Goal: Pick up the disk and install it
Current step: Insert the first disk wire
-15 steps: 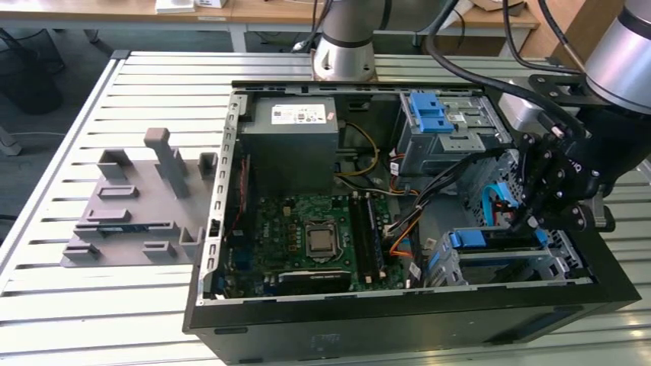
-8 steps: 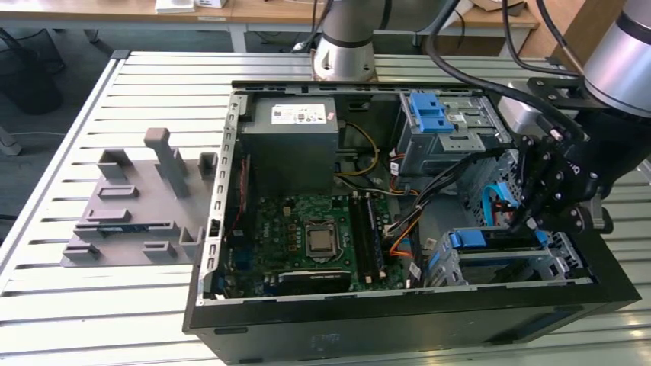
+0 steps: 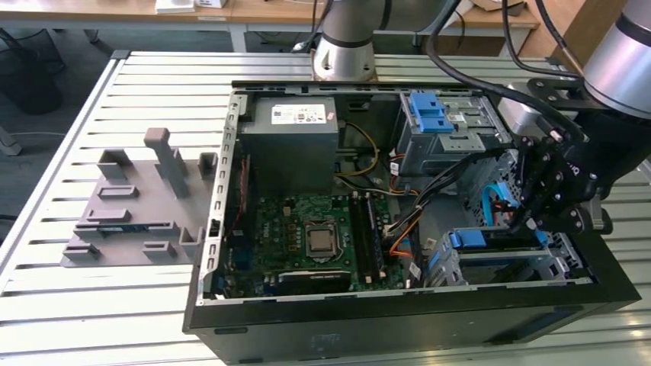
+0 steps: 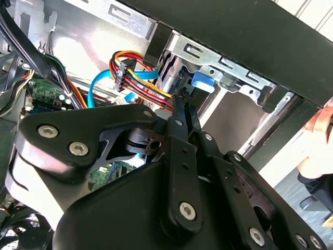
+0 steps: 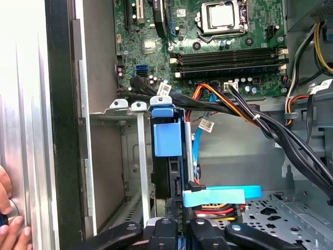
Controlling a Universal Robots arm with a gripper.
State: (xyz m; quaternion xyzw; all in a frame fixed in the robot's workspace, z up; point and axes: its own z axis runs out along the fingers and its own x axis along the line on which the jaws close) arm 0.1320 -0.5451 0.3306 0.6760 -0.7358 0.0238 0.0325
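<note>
The disk stood on edge in the drive bay at the front corner of the open computer case, its blue plastic bracket facing outward toward the first wrist camera. Its long axis ran down into the bay, along the metal cage rails beside it, with the connector end toward the gripper. In the exterior view the blue bracket sat at the near corner of the case on the exterior view's right, next to the motherboard.

The gripper was right at the disk's connector end, where a blue cable tab and a bundle of red, yellow and orange wires met the drive. Its black fingers lay close together, but whether they pinched the disk or the cable could not be told. In the exterior view the gripper hung over that same corner.

A person's hand rested on the slatted table outside the case wall. A grey fixture lay on the table at the exterior view's left, right beside the case.
</note>
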